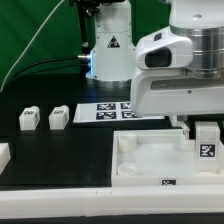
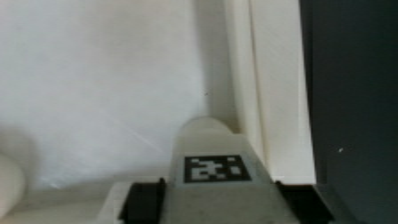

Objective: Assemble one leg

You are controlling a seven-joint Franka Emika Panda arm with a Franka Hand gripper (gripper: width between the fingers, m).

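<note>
My gripper [image 1: 203,128] is shut on a white leg [image 1: 206,146] with a black-and-white tag on its face. It holds the leg upright over the near right corner of the large white tray [image 1: 140,157] on the exterior view's right. In the wrist view the leg [image 2: 215,165] sits between the two dark fingers [image 2: 143,200], pointing down at the tray's inner corner by its rim [image 2: 267,90]. Whether the leg touches the tray I cannot tell. Two more legs [image 1: 28,119] [image 1: 58,117] stand on the black table on the exterior view's left.
The marker board [image 1: 108,110] lies behind the tray, in front of the white robot base [image 1: 108,50]. Another white part [image 1: 3,156] shows at the exterior view's left edge. Black table [image 2: 352,100] lies beside the tray's edge.
</note>
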